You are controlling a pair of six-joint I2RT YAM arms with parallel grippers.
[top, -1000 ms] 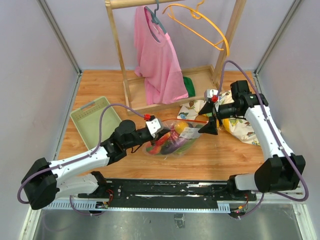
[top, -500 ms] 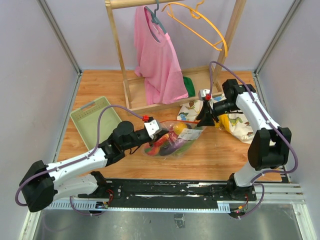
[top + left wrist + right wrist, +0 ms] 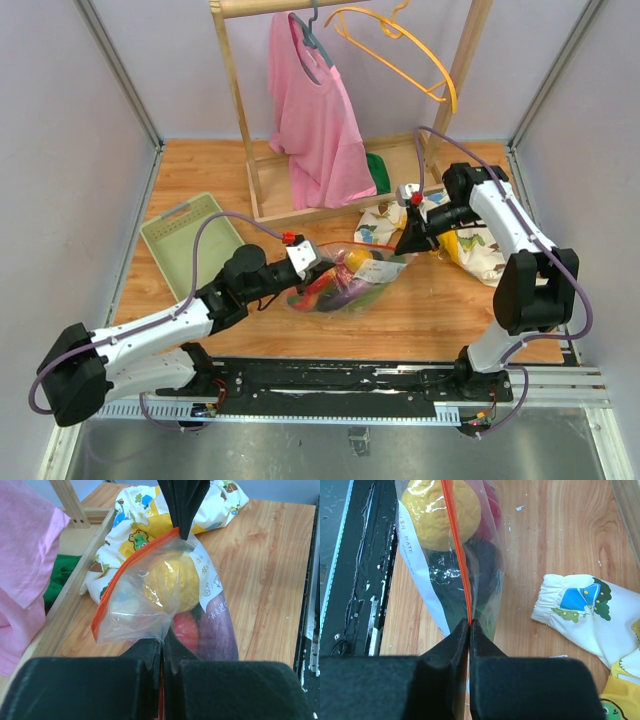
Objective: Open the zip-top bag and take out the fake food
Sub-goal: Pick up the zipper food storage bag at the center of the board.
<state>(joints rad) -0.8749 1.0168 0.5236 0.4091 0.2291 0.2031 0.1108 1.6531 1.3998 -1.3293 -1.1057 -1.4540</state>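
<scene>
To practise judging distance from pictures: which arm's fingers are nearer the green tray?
Left. The left fingers pinch the bag just right of the tray; the right fingers pinch its far side, farther from the tray.

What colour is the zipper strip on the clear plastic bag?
The zipper strip is orange-red; right wrist view shows it best.
</scene>
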